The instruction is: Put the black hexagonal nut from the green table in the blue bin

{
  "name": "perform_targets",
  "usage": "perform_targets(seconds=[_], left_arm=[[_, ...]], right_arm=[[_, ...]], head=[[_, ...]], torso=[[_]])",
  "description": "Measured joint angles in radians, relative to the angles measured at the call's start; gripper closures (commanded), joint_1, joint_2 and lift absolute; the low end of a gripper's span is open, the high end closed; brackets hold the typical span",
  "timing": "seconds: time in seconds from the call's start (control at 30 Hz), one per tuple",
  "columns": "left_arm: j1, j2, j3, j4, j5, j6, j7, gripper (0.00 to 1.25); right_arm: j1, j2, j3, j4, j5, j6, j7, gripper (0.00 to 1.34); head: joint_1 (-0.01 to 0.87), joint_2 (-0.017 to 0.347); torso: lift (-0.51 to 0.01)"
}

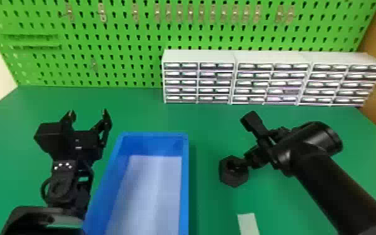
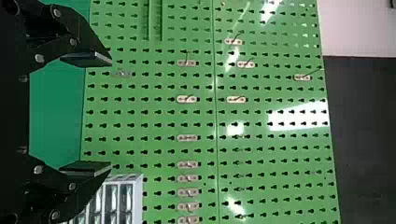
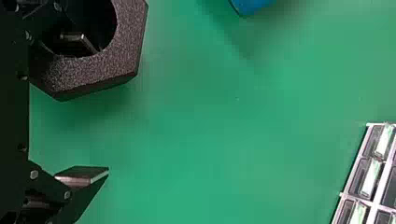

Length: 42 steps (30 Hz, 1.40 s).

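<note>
My right gripper (image 1: 243, 142) is over the desk (image 1: 207, 122), on the side of the blue bin (image 1: 154, 134) toward the desk's right edge. The jaws stand wide apart: one finger passes into the hole of the black hexagonal nut (image 1: 234, 182), while the other is outside, well apart from it. The nut is unclamped and located outside the bin, near its right wall. It bears on the desk.

My left gripper (image 1: 87, 113) is above the desk beside the bin's far left corner, directed at the back edge; its jaws are apart, with nothing between them.

Further items noted: small-parts drawers (image 1: 199, 82) along the desk's back edge, extending toward the right corner; a green pegboard (image 1: 118, 34) behind them; a pale strip (image 1: 248, 222) on the desk, nearer me than the nut.
</note>
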Motion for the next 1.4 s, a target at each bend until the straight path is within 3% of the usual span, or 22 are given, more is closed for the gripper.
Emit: perform_targets(seconds=[0.57, 1.4], left_arm=[[0.006, 0.000, 0.004, 0.001, 0.002, 0.000, 0.000, 0.46], [0.019, 0.000, 0.006, 0.001, 0.006, 0.000, 0.000, 0.46]], right_arm=[[0.000, 0.001, -0.032, -0.002, -0.006, 0.011, 0.000, 0.83], [0.024, 0.005, -0.181, -0.192, 0.021, 0.067, -0.001, 0.84]], head=[[0.657, 0.057], [0.657, 0.057]], torso=[[-0.095], [-0.095]])
